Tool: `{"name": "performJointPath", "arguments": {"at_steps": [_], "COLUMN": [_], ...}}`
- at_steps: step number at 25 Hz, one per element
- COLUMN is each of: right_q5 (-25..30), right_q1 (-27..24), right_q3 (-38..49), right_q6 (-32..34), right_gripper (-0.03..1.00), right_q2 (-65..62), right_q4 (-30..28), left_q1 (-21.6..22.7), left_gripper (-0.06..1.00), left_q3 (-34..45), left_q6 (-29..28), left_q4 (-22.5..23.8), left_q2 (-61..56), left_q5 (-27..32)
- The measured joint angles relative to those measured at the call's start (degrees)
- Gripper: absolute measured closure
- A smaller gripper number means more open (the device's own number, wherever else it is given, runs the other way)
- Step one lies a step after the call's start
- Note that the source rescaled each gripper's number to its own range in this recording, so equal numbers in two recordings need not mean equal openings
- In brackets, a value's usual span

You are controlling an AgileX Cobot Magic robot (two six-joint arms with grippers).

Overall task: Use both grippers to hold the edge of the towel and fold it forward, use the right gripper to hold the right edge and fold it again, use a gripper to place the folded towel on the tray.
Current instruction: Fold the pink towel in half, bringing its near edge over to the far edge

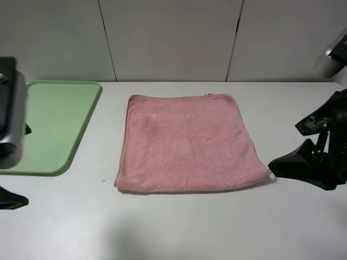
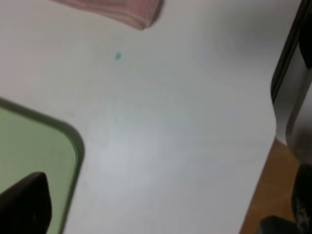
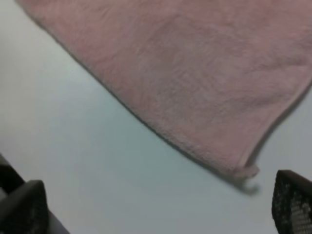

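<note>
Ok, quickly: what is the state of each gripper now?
Left gripper: open, holding nothing.
Right gripper: open, holding nothing.

The towel (image 3: 204,73) lies flat on the white table (image 3: 97,161), its pink nap slightly blurred. Its hem (image 3: 146,127) runs in a straight line to a corner, where a small tag (image 3: 246,171) sticks out and casts a shadow on the table. The gripper (image 3: 156,209) hangs over bare table just beside that hem, clear of the towel. Its two dark fingers (image 3: 24,207) are spread wide, with one fingertip near the tagged corner but apart from it.
</note>
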Motion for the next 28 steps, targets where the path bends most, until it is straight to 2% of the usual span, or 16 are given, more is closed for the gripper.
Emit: {"name": "performJointPath", "arguments": {"at_steps": [8,13,23,28], "right_q5": [-4.3,-8.1,-13.1,-15.9], "right_q1": [5.3,8.4,8.7,8.7], "right_q3": [0.0,0.0,0.0,0.0], "right_q6": [-2.4,-2.7,-2.9,-2.9], "right_gripper": [-0.03,-0.03,-0.03,-0.03], "right_q2": [11.3,17.2,28.3,32.1], "right_q4": [-7.1,-12.2,-20.8,-21.5], "left_q1": [-0.5,-0.6,-1.8,-1.8], "left_gripper": [-0.04,-0.04,-0.04,-0.04], "left_q3": [0.0,0.0,0.0,0.0], "left_q6": [6.3,7.3,10.3,10.5], "left_q4": [-0.1,-0.9,-1.6,-1.6], "left_q2": [10.9,15.9,27.6,32.3], "left_q5": [-8.3,-13.8,-21.1,-22.3]}}
